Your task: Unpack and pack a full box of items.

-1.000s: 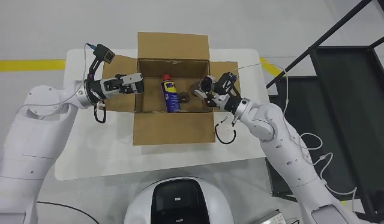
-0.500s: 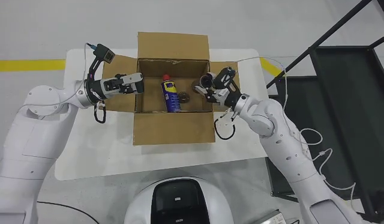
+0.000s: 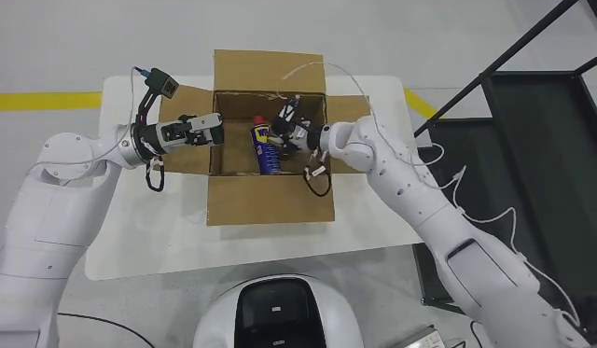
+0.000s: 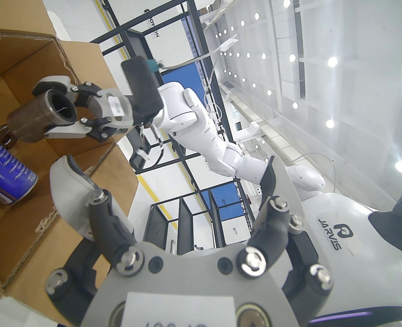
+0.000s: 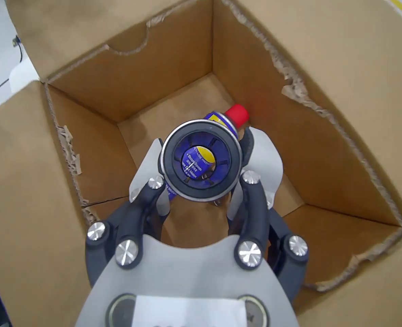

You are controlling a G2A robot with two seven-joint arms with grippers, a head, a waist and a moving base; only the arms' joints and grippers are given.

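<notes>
Cardboard box (image 3: 270, 199) sat on the white table (image 3: 121, 245), all four flaps folded outward, opening up. Blue spray can (image 3: 265, 150) with a red cap lay flat on the box floor, a little toward 9 o'clock of centre, cap pointing to 12 o'clock. Right gripper (image 3: 291, 129) hung over the opening near the box centre, just to the 3 o'clock side of the can's cap end, its fingers pinching a dull metal cylinder (image 3: 284, 124). In the right wrist view the gripper (image 5: 201, 161) clasped the cylinder (image 5: 201, 126) from both sides; the bore was hollow and the can (image 5: 236, 113) was visible straight through it, so the cylinder was above the can and not on the floor. From the left wrist view the same right gripper (image 4: 56, 107) gripped the cylinder (image 4: 41, 113) across its body, open end facing the camera, clear of the can (image 4: 6, 178) beneath. A small dark round piece with a hole (image 4: 1, 136) showed next to the can; touching or just beside, could not tell. Left gripper (image 3: 216, 129) was at the 9 o'clock edge of the opening, above the flap there, fingers spread wide with nothing between them (image 4: 168, 175). A black cable loop (image 3: 317, 175) hung from the right wrist over the box. Yellow floor line (image 3: 47, 100) ran at 9 o'clock of the table; black rack (image 3: 532, 143) stood at 3 o'clock.
</notes>
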